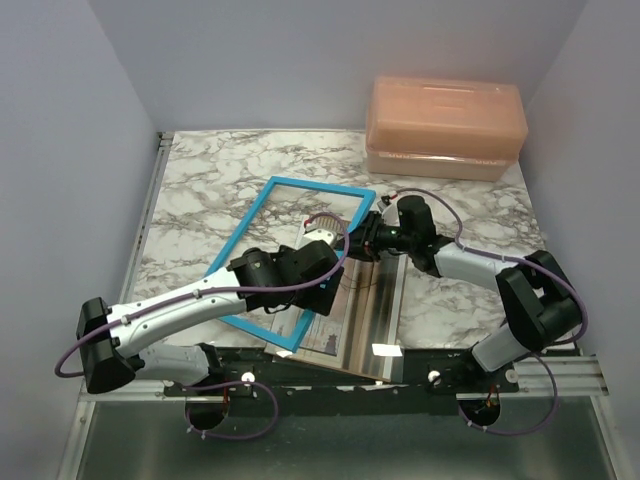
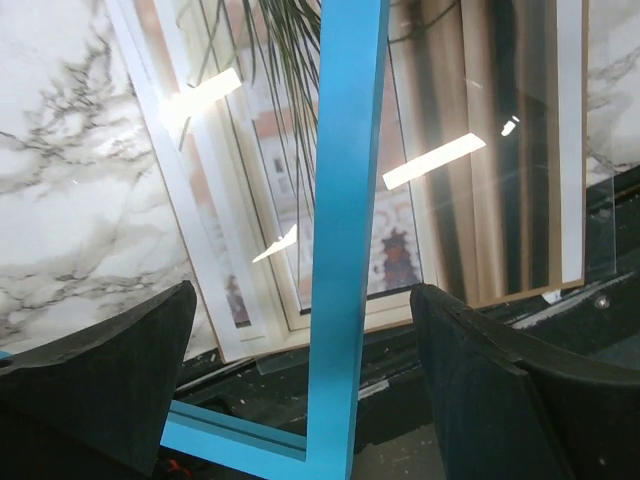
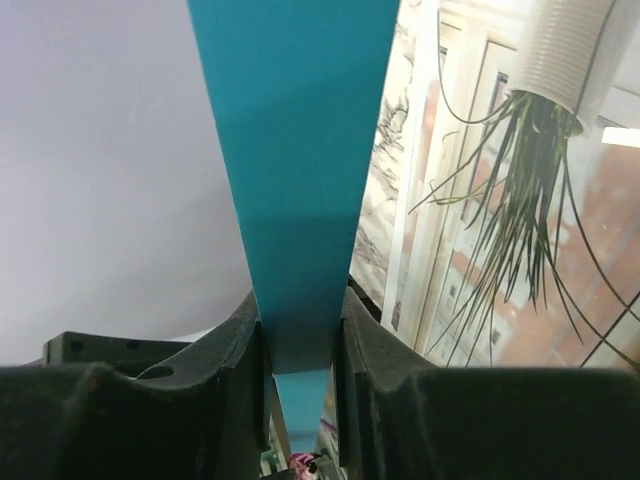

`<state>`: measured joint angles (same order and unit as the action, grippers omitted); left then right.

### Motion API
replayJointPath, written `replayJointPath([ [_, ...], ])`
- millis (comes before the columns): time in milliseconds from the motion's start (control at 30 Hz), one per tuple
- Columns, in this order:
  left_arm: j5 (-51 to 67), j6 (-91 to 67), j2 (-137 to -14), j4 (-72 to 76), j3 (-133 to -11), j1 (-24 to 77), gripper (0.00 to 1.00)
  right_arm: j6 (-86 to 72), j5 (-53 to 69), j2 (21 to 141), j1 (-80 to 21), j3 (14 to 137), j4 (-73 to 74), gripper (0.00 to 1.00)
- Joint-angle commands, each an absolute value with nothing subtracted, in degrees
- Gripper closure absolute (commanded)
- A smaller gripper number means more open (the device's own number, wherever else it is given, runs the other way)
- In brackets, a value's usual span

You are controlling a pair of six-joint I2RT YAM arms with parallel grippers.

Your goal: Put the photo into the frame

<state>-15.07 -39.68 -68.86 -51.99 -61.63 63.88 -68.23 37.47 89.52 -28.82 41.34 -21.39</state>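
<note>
Photo (image 1: pixel 372 300) lies flat at the near edge of the table (image 1: pixel 220 180), beneath the frame (image 1: pixel 320 187). My right gripper (image 3: pixel 300 345) clamps one blue bar of it; my left gripper (image 2: pixel 303 300) stands wide open astride the same bar — gaps on both sides. A peach box (image 1: pixel 445 125) sits far back, well apart. I count one photo, one frame, one box.

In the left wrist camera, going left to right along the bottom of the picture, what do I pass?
A finger of the left hand → the blue frame → the other finger.
</note>
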Motion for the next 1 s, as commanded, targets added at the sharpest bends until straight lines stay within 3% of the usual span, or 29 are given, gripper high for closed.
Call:
replayJointPath([
  [0,-26.50,-39.66,-73.23,-61.82,-68.89,66.57,0.09,-65.50,33.74,86.35,-29.26,45.38,-13.96,0.99],
  [367,-44.10,-49.10,-92.62,-83.70,-86.58,75.71,0.16,-66.53,32.23,81.94,-29.59,49.23,-9.20,0.99],
  [633,-46.67,-52.91,-96.53,-86.04,-86.30,76.32,0.25,-67.15,32.78,79.22,-29.57,49.80,-7.52,0.99],
  [867,-51.13,-57.14,-98.96,-92.51,-87.44,76.72,0.44,-67.32,33.30,78.33,-29.61,49.73,-7.09,0.99],
  [967,-51.38,-56.60,-98.60,-92.49,-87.37,76.94,0.51,-67.99,33.77,77.88,-29.61,48.76,-8.88,0.95],
])
